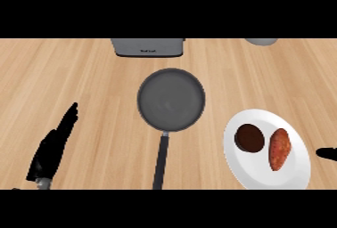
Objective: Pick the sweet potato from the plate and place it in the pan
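White plate: reddish-orange oblong sweet potato (280,149)

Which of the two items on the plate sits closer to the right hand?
The sweet potato: long, orange-red, on the white plate's right half toward the right hand. The round dark brown item sits left of it.

Counter (79,75): pale wood, visible grain, matt. Pan (171,99): dark grey metal, smooth, faint sheen. Plate (263,178): white, smooth, glossy. Sweet potato (280,149): reddish-brown, rough, mottled skin.

A light wooden counter (79,75) fills the view, a grey appliance (147,46) standing at its far edge.
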You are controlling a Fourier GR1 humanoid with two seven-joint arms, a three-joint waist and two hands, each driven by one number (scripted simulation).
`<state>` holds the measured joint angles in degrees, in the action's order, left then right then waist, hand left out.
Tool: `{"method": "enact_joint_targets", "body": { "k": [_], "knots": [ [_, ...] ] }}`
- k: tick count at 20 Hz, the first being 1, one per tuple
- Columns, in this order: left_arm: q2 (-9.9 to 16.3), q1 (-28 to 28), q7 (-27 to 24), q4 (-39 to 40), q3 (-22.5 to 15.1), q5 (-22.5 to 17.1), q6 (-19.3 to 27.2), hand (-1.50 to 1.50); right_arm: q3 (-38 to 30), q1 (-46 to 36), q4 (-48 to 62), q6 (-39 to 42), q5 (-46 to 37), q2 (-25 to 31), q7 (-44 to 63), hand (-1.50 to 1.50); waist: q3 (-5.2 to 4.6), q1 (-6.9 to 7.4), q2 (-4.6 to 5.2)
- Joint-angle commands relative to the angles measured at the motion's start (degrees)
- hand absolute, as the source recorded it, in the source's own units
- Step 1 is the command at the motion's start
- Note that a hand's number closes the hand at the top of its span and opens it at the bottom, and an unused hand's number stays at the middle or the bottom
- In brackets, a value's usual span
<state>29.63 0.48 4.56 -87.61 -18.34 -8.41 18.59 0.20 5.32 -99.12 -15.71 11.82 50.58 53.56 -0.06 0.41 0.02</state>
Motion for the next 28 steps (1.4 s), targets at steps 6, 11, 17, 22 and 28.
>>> {"method": "enact_joint_targets", "body": {
  "k": [6, 11, 17, 22, 28],
  "knots": [
    [-1.29, 1.7, 1.73, -3.74, 0.67, 2.01, -1.31, 0.0, 4.8, -13.67, 7.97, 8.85, 1.93, -2.52, 11.14, -1.5, 0.07, 0.63, 0.06],
    [-0.32, 3.53, 0.71, -4.62, 2.34, 1.64, -2.76, 0.0, 7.82, -19.95, 12.79, 14.58, 3.91, -1.75, 14.9, -1.5, 0.05, 1.05, 0.1],
    [0.41, 0.39, 5.64, -5.59, 3.73, 1.67, -3.37, 0.0, 12.83, -23.03, 16.55, 18.37, 6.66, -2.36, 19.94, -1.5, 0.05, 1.12, 0.06],
    [-2.39, 3.9, 1.55, -5.21, 2.92, 3.87, -2.54, 0.0, 15.04, -24.96, 22.45, 19.51, 5.45, -5.76, 16.76, -1.5, 0.07, 0.62, 0.01],
    [-1.86, 4.82, -0.9, -3.52, 5.63, 2.71, -5.58, 0.0, 17.49, -26.82, 24.69, 20.52, 5.04, -6.77, 19.32, -1.5, 0.03, 0.55, 0.0]
  ]
}}
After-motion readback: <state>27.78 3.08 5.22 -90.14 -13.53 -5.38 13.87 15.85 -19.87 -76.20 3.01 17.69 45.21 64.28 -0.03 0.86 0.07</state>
